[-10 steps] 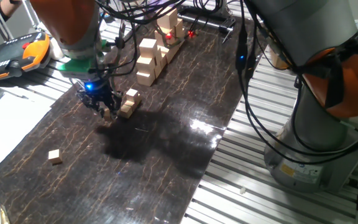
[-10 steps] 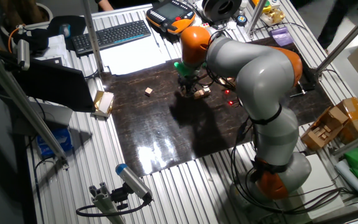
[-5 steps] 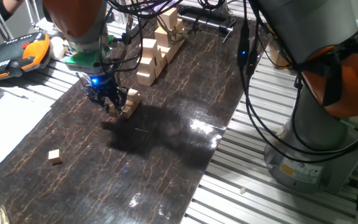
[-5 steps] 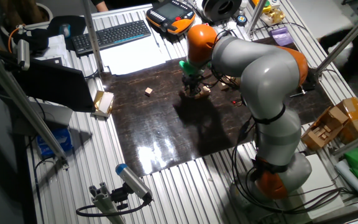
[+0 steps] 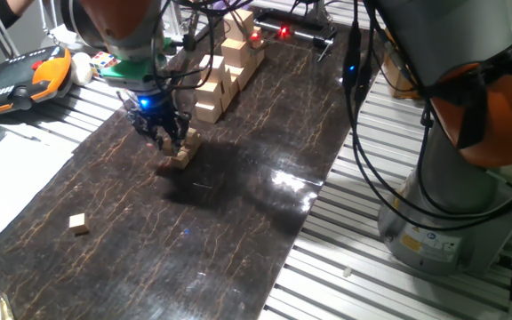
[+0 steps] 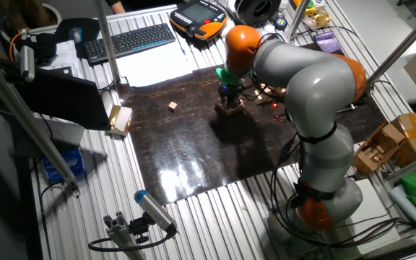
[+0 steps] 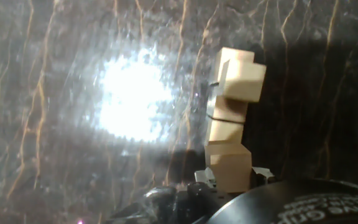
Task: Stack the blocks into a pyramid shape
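Note:
Several small tan blocks (image 7: 230, 118) lie in a short row, with one more block (image 7: 243, 79) on top at the far end: a low pyramid shape (image 5: 183, 153) (image 6: 233, 109). My gripper (image 5: 164, 136) (image 6: 229, 100) hangs right over the heap's near end. In the hand view a block (image 7: 229, 167) sits between the fingers of the gripper (image 7: 230, 179), which is shut on it, close against the row. One more block (image 5: 79, 223) (image 6: 172, 106) lies alone, far off on the dark mat.
A stepped stack of larger pale blocks (image 5: 217, 82) stands just behind the heap. An orange pendant (image 5: 16, 78), a keyboard (image 6: 132, 40) and paper lie beyond the mat's edge. The arm's base (image 5: 452, 213) stands on the slotted table to the right.
My gripper has carried its block a short way rightward and back, from beside the heap to right over its near end. The lone block has not moved.

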Controlling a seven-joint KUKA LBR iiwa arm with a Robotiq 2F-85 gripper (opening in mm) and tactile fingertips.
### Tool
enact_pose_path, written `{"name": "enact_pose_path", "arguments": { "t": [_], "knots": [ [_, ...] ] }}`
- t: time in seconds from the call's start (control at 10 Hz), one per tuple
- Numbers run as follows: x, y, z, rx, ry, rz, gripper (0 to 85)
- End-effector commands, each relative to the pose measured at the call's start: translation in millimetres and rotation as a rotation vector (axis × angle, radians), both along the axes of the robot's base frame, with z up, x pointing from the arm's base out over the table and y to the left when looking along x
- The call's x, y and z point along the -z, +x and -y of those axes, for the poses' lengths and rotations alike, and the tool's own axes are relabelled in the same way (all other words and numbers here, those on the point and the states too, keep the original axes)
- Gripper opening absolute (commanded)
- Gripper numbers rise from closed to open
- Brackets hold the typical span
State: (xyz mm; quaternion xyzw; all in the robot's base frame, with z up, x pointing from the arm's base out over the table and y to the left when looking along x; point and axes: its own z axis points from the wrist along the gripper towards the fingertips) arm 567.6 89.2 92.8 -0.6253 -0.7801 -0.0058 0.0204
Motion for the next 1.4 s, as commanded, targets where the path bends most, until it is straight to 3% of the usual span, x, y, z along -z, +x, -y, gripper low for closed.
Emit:
{"name": "enact_pose_path", "arguments": {
  "t": [0.0,0.5,1.3],
  "knots": [
    [2.0,-1.3,3.0,-0.001,0.002,0.003,34.7],
    [10.4,-3.0,14.5,0.038,-0.001,0.017,35.3],
    [18.8,-3.9,25.1,0.060,0.017,0.018,36.0]
  ]
}}
